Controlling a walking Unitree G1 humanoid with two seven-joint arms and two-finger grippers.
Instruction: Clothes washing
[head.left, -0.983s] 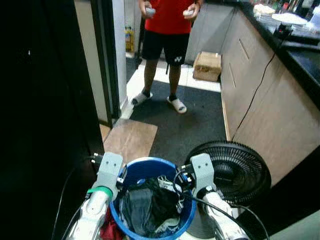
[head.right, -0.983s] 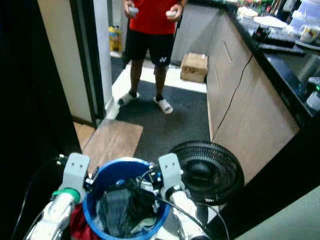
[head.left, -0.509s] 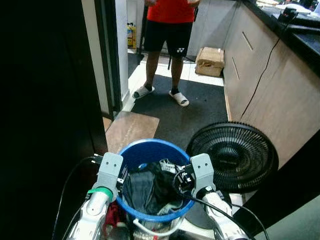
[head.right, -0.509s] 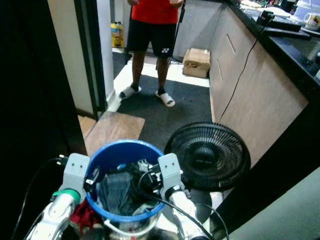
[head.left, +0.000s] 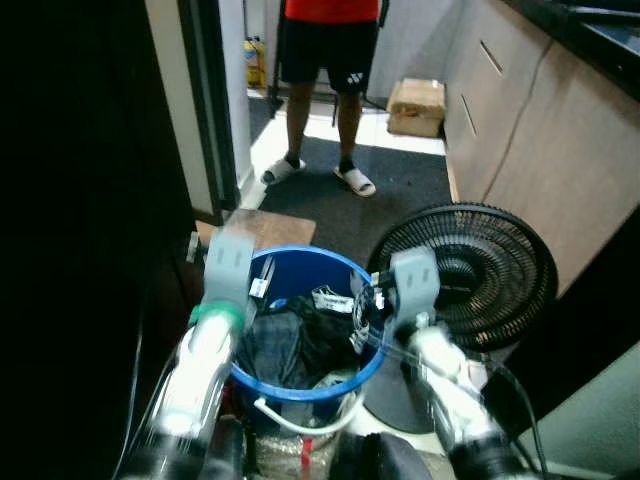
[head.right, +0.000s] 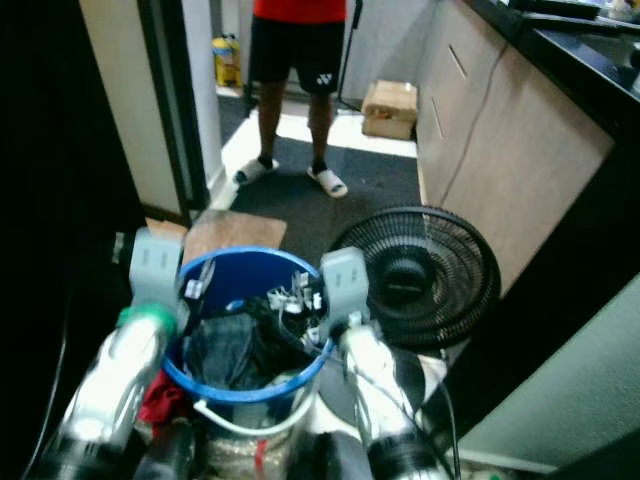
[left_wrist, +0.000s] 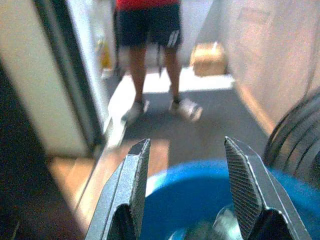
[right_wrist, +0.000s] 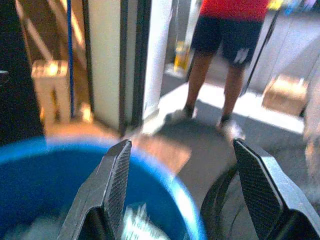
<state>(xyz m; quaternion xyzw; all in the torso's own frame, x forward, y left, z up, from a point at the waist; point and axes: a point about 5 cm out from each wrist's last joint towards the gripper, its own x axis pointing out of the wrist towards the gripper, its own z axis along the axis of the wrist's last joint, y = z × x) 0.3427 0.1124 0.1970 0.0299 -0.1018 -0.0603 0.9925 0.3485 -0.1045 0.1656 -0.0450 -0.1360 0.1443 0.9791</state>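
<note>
Left eye view first, and over on the left it's a dark doorway and a pale door frame (head.left: 170, 100). Now the left claw (left_wrist: 182, 192), spread wide, both black fingers apart with nothing between them, hanging at the left rim of the blue bucket (head.left: 345, 275). Its silver arm runs down the bucket's left side. In the middle sits that bucket, stuffed with dark clothes (head.left: 290, 345), a bit of red cloth (head.right: 160, 398) poking out low beside it. Then the right claw (right_wrist: 192, 187), also wide and empty, hovering at the bucket's right rim. Beyond it a black fan (head.left: 470, 275) stands on the floor, just beside the bucket, and further right the wooden cabinet front (head.left: 540, 130). Ahead, a person in dark shorts and sandals (head.left: 320, 60) stands on the dark mat.

Looks like the carrying stage: laundry is loaded, washer nowhere to be seen. Next, I'd say, both claws need to close on the rim from either side and lift evenly, minding that fan.
</note>
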